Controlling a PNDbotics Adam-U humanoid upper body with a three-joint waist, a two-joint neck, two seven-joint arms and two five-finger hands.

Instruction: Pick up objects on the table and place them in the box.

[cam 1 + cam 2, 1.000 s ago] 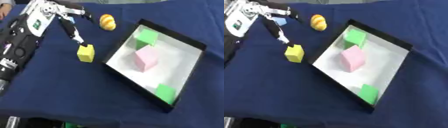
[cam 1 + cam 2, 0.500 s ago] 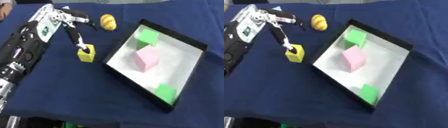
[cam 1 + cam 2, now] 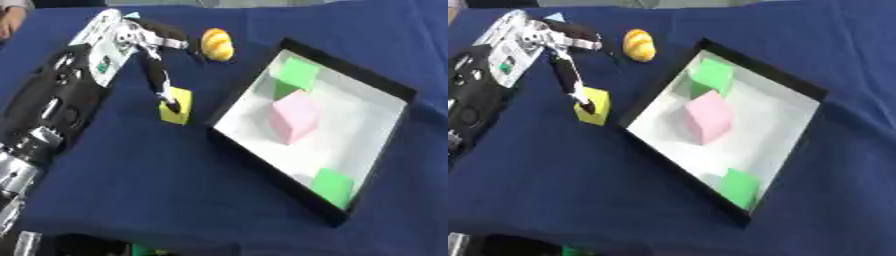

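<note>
Tabletop [image 3: 157,190] covered in dark blue cloth; black-rimmed box [image 3: 398,92] with white floor set toward the right edge, askew. Inside it are seen a pink block [image 3: 293,115] at centre and two green blocks, one at the far corner [image 3: 297,75], one at the near corner [image 3: 332,184]. Left of the box's rim, just beside it, a yellow cube [image 3: 178,106] lies on the cloth. Left hand [image 3: 131,42] is reached in from the near left side; its fingers [image 3: 162,85] are extended, one tip touching the cube's top, nothing clasped. An orange rounded object [image 3: 216,44] sits near the far edge. Right hand not seen. The cube is judged light, probably foam, matte and non-slippery; opposite flat sides are best pinched.
</note>
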